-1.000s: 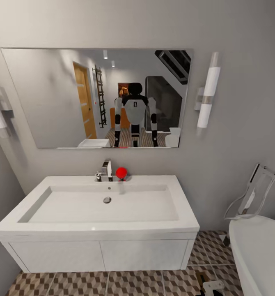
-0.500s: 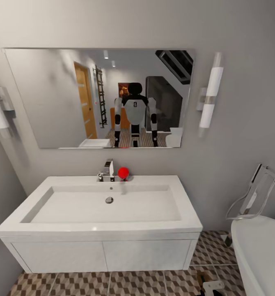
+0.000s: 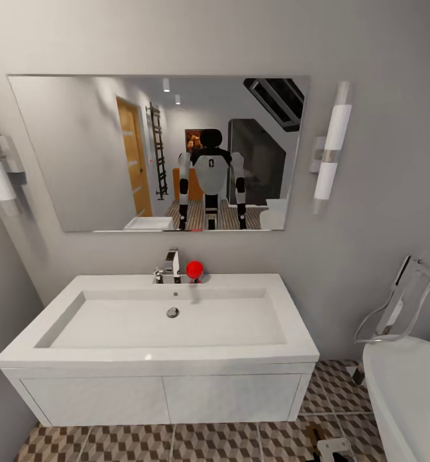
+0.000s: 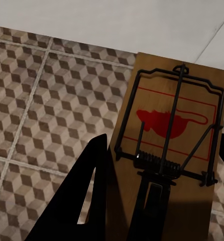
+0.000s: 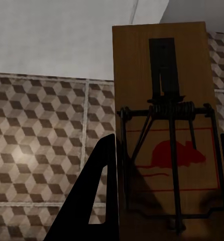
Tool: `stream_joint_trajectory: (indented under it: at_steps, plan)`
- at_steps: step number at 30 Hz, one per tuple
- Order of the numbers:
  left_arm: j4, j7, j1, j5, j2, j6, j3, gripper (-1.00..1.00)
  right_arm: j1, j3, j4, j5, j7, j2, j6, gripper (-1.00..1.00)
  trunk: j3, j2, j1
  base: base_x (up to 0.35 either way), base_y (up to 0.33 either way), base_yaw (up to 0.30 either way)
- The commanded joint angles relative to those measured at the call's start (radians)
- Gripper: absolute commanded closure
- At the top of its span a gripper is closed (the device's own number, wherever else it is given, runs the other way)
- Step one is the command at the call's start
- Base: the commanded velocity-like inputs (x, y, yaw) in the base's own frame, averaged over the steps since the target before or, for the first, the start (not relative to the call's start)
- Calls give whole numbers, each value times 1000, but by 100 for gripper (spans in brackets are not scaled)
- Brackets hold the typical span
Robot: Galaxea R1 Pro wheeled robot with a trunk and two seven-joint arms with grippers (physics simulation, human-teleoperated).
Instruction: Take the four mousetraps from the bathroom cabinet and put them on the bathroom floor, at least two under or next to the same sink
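Note:
Each wrist view has a tan mousetrap with a black spring bar and a red mouse print. My left gripper (image 4: 162,145) is shut on one mousetrap (image 4: 175,125), and my right gripper (image 5: 170,145) is shut on another mousetrap (image 5: 164,75). Both traps hang over the cube-patterned bathroom floor (image 4: 46,95), close to a white panel. In the head view the wide white sink (image 3: 157,351) stands straight ahead on its white cupboard, with the same floor (image 3: 228,443) below it. The cabinet is in view.
A large mirror (image 3: 80,154) above the sink reflects the robot. A chrome tap (image 3: 170,266) and a red ball (image 3: 194,269) sit at the basin's back. The white bathtub (image 3: 407,398) and its chrome fitting (image 3: 395,308) stand at the right, tube lamps flank the mirror, and a wall closes the left.
The whole head picture has slid slightly to the right, so the camera has moved. The sink, mirror and tub hold their places relative to each other.

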Motion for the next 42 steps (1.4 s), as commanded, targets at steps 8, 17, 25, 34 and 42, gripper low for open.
stream_joint_trajectory:
  at_steps: [8, 17, 25, 34, 42]
  plan:
    - [-2, 4, -2, 0, -8, -8, -12, 100, -2, -8, 4, 8, -1, -1, -7, 100, -12, -23, 12, 0, 0, 0]
    - [-4, 7, -2, 4, -12, -15, -10, 100, -2, -8, 4, 8, -1, -1, -6, 100, -40, -86, 47, 0, 0, 0]
    - [-4, 7, -2, 5, -11, -14, -7, 100, -2, -8, 4, 9, -1, -1, -6, 100, -65, -142, 77, 0, 0, 11]
    - [-4, 7, -2, 6, -11, -13, -7, 100, -2, -8, 4, 9, -1, -1, -6, 100, -93, -205, 112, 0, 0, 88]
    - [-4, 7, -2, 5, -11, -13, -7, 100, -2, -8, 4, 8, -1, -1, -7, 100, -118, -261, 142, 0, 0, 2]
